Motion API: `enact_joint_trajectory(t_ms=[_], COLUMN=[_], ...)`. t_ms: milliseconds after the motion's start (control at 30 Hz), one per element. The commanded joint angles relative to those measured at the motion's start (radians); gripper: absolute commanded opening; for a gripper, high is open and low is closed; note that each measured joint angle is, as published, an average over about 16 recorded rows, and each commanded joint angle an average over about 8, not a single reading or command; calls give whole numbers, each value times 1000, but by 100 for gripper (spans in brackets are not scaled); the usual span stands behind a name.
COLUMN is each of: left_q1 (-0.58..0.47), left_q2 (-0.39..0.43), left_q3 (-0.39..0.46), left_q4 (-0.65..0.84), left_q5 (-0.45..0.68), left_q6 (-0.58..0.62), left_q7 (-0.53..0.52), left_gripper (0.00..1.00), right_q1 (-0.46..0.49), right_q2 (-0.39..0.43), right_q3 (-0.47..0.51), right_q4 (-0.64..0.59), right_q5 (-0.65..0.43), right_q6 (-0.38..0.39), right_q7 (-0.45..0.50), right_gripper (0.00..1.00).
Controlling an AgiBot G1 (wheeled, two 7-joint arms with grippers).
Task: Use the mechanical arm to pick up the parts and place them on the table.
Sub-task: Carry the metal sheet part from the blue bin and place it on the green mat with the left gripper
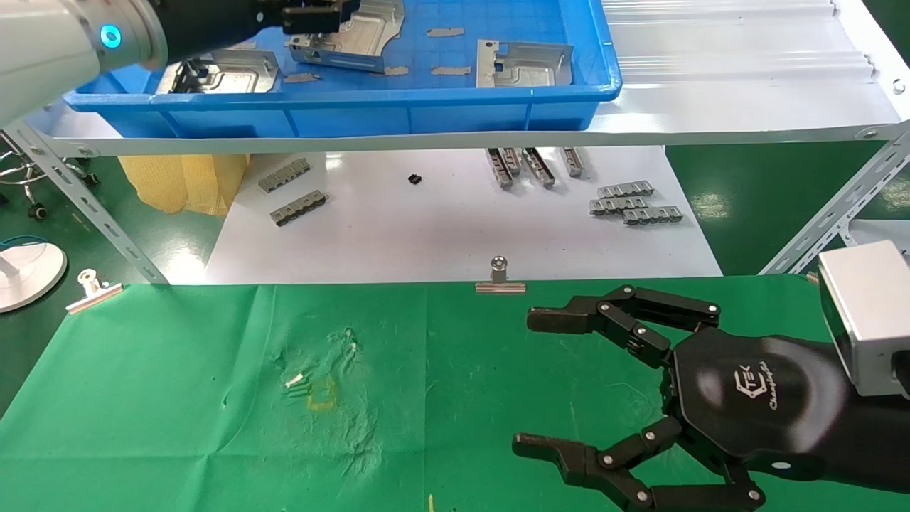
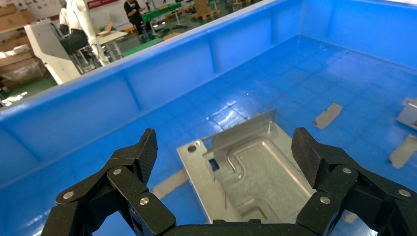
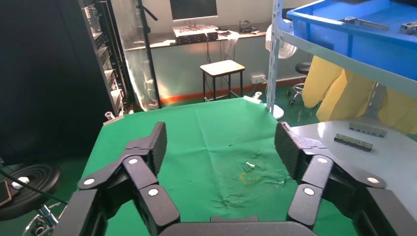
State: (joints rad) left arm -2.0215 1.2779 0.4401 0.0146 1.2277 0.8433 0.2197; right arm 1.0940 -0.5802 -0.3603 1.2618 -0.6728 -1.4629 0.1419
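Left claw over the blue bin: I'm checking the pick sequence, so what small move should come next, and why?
Probably lower and close. The left claw hangs open above a part lying in the blue bin, fingers on either side but not touching. The right claw is open over the green table.

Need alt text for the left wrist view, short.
The left pincer hangs open inside a blue bin, its black fingers on either side of a silver metal plate lying on the bin floor, not touching it. Small flat grey slips lie farther along the floor.
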Motion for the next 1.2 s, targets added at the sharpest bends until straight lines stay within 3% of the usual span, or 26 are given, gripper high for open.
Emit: enact_joint_trajectory(t_ms=[33, 67, 100, 600, 1200], left_q1=[-15, -20, -24, -50, -39], left_q2=[9, 12, 15, 31, 29], left_q3=[10, 14, 19, 70, 90], left_q4=[5, 8, 12, 34, 16], left_q5=[14, 20, 27, 103, 133], left_q6=[-6, -8, -9, -34, -70], left_q7=[-14, -23, -33, -170, -262], left_gripper=[17, 5, 0, 0, 0], right_q1=[0, 0, 0, 0, 0], right_q2=[0, 0, 0, 0, 0], right_q3=[0, 0, 0, 0, 0], right_q4=[0, 0, 0, 0, 0], right_q5=[0, 0, 0, 0, 0], right_q6=[0, 0, 0, 0, 0], right_q7=[0, 0, 0, 0, 0], right_gripper=[100, 100, 100, 100, 100])
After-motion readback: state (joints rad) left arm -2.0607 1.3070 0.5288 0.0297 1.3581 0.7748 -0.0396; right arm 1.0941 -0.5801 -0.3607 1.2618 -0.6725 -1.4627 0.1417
